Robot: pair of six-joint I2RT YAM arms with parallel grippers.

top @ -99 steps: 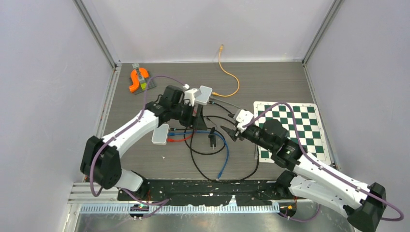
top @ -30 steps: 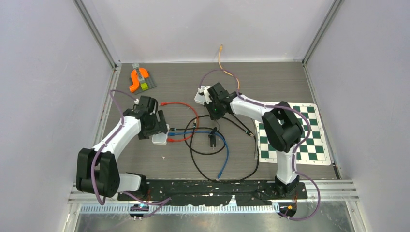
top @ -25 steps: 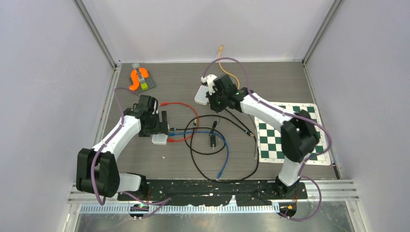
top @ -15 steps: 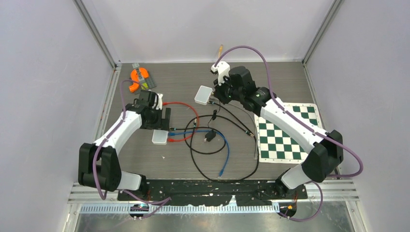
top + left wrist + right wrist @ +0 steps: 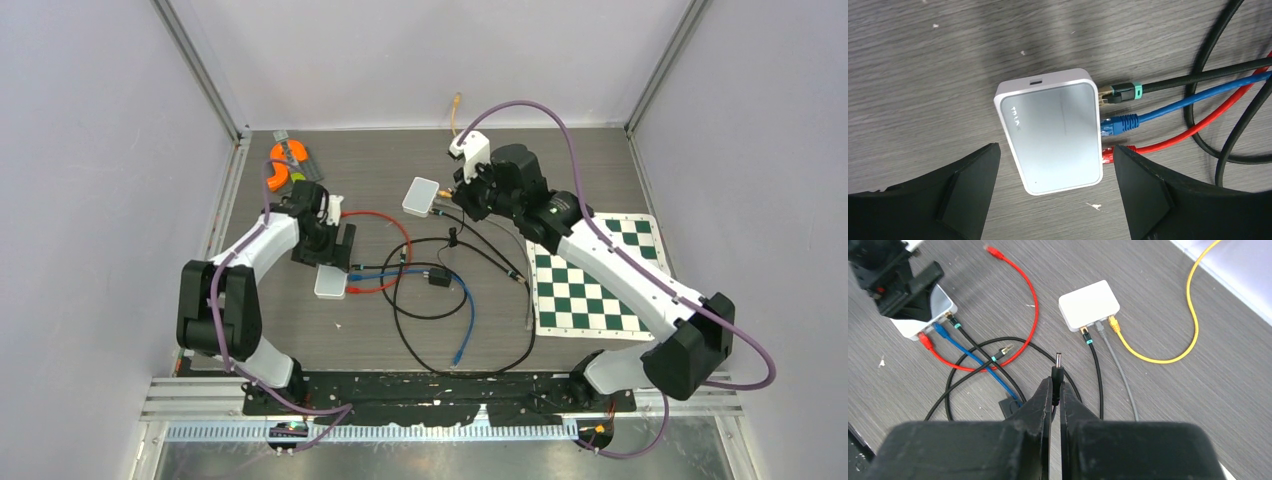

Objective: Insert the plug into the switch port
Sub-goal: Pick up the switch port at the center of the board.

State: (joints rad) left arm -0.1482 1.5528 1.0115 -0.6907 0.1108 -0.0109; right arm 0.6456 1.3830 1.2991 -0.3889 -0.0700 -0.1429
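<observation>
The right gripper (image 5: 1055,388) is clamped tight on a black barrel plug (image 5: 1058,361), and the plug's metal tip juts just past its fingertips. Ahead and slightly right of that tip lies a white switch (image 5: 1089,304) with a yellow cable (image 5: 1193,315) plugged in. The left gripper (image 5: 1055,155) is spread wide and holds nothing, one finger on either side of the TP-Link switch (image 5: 1048,110) beneath it. The step in hand looks like carrying the plug over. Next, its tip needs lining up with a power socket, which I cannot make out.
</observation>
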